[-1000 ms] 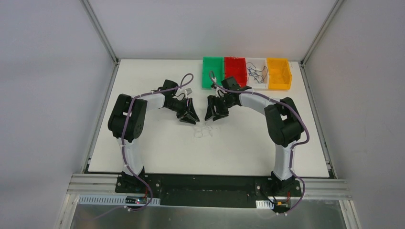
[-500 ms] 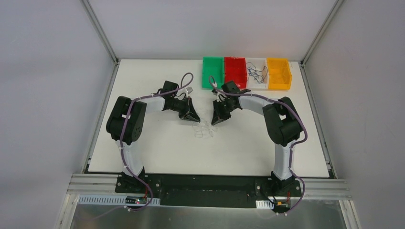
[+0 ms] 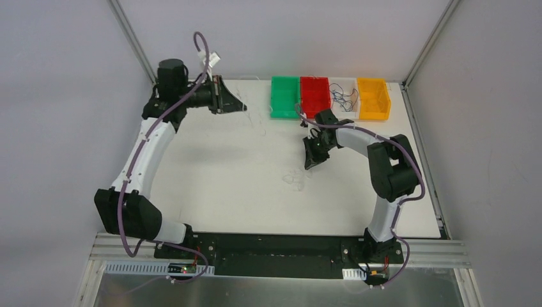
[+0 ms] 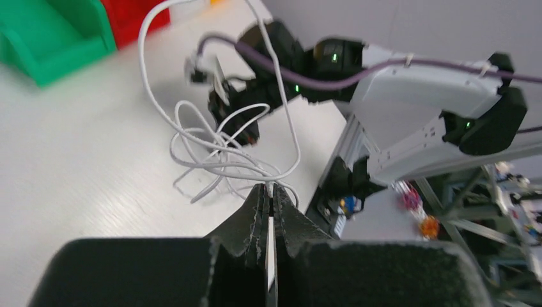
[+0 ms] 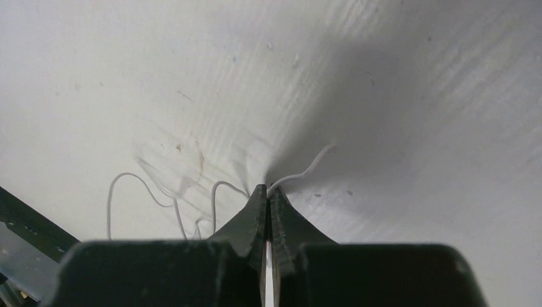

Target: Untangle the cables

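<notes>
Left arm swung out from centre vs. 1 s ago. Top view: left gripper [image 3: 235, 106] raised high, left of green bin; right gripper [image 3: 311, 161] low, just beside whitish cable tangle [image 3: 295, 180]. L wrist: jaws pressed together, pinching white strand. R wrist: same, pinching strand end.

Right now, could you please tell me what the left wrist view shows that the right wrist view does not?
Only the left wrist view shows the green bin, the red bin, the right arm and the white cables bunched in loops. Only the right wrist view shows a loose cable end lying in shadow on the table. Both show their own fingers closed on a white strand: the left fingers in one, the right fingers in the other.
</notes>
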`<state>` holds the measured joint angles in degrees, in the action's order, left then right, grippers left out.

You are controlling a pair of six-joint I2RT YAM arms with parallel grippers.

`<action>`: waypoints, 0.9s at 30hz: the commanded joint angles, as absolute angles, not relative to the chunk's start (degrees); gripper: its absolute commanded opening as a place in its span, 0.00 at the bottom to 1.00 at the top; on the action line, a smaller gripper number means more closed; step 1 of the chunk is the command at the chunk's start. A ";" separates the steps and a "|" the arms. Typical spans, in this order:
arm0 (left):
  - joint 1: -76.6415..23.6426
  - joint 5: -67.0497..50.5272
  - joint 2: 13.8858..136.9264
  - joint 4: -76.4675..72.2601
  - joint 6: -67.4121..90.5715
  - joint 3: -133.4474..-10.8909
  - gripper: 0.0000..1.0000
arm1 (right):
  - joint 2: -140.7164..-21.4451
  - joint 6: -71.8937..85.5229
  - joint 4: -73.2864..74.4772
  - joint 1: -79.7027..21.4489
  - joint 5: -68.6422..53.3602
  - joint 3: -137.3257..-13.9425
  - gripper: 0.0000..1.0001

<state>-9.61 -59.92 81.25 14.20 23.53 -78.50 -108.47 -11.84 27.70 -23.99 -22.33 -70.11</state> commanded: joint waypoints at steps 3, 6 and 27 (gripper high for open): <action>-5.42 -63.19 81.11 15.89 24.95 -91.67 0.00 | -104.56 -15.98 32.21 -22.51 -22.87 -69.84 0.00; -5.62 -61.85 82.97 15.74 25.75 -95.67 0.00 | -104.27 -15.17 33.61 -21.53 -25.73 -72.15 0.05; -14.43 -49.46 123.61 5.41 25.85 -125.39 0.00 | -89.56 -10.92 39.86 -5.97 -26.99 -79.78 0.75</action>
<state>-14.55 -49.04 116.64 12.58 21.80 -116.51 -93.58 -11.53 36.91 -8.43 -27.73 -77.19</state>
